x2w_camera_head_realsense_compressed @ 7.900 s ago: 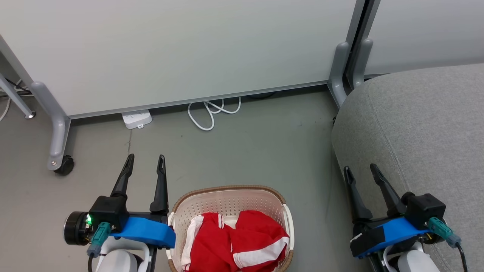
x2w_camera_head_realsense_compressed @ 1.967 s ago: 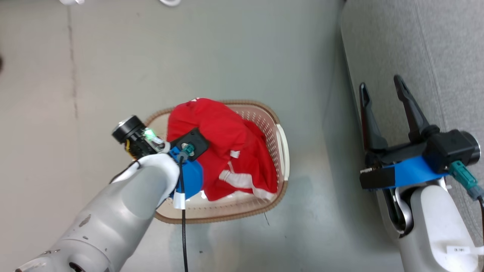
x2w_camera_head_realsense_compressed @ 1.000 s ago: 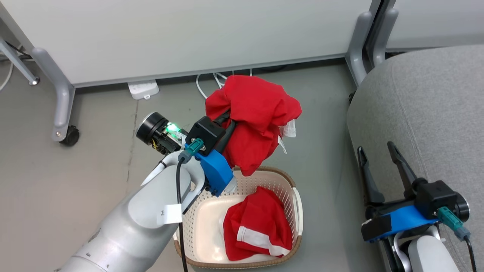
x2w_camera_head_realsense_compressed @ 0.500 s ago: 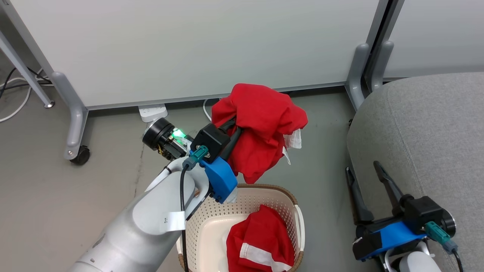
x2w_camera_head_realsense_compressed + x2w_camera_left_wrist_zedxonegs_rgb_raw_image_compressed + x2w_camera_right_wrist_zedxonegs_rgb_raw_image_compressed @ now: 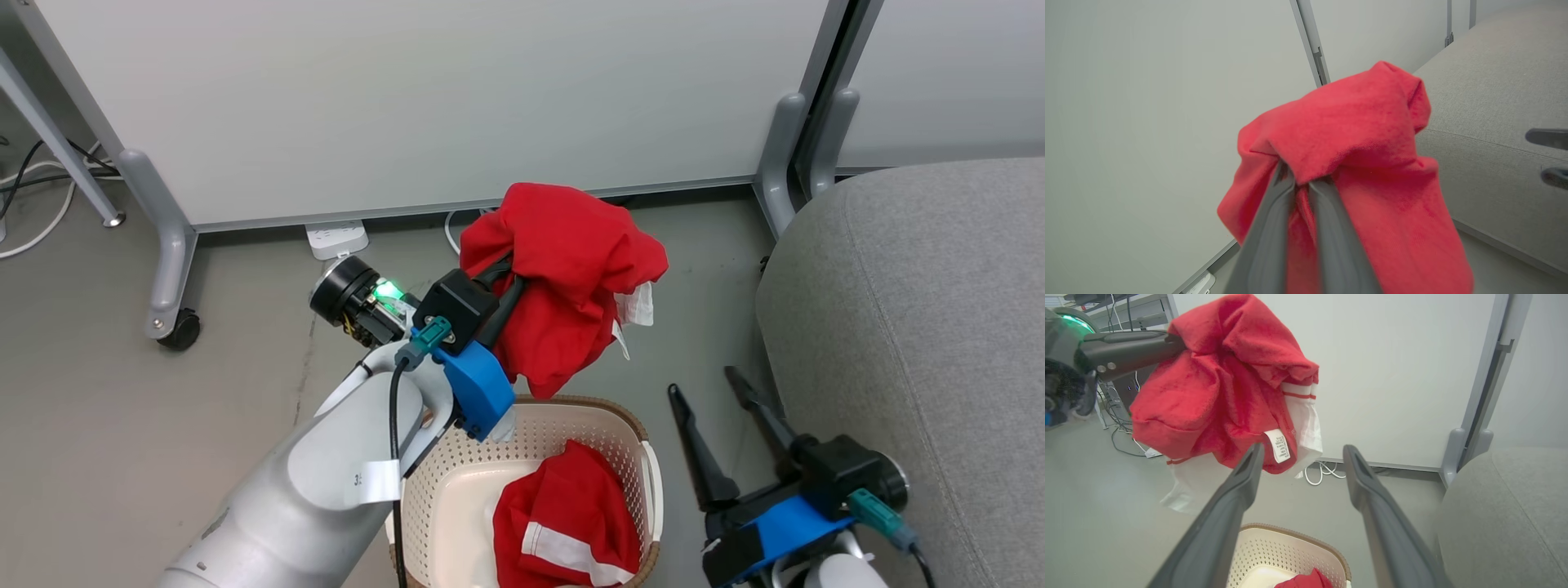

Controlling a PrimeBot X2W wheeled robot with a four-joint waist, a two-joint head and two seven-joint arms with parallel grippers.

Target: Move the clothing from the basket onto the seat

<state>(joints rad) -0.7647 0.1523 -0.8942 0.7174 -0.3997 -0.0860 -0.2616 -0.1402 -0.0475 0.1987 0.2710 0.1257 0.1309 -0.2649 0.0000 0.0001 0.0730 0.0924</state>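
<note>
Left gripper [image 5: 1300, 185] is pinched tight on a red garment [image 5: 571, 269], dangling it above the basket [image 5: 651, 490], well left of the seat [image 5: 914, 327]; the fingertips look buried in fabric. The second garment [image 5: 571, 531] lies in the basket. Right gripper [image 5: 702, 381] gapes wide, empty, beside the seat.

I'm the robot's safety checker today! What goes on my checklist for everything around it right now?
Surface: grey floor; the basket stands on it.
Job's things: one red garment hangs lifted clear of the basket; second red garment lies inside it; grey sofa to the right.
Clutter: nothing seen.
Grippers: left gripper shut on the lifted garment; right gripper open, holding nothing.
Cables: white cable and power strip on the floor by the panels.
Surroundings: white panels on grey wheeled legs.
</note>
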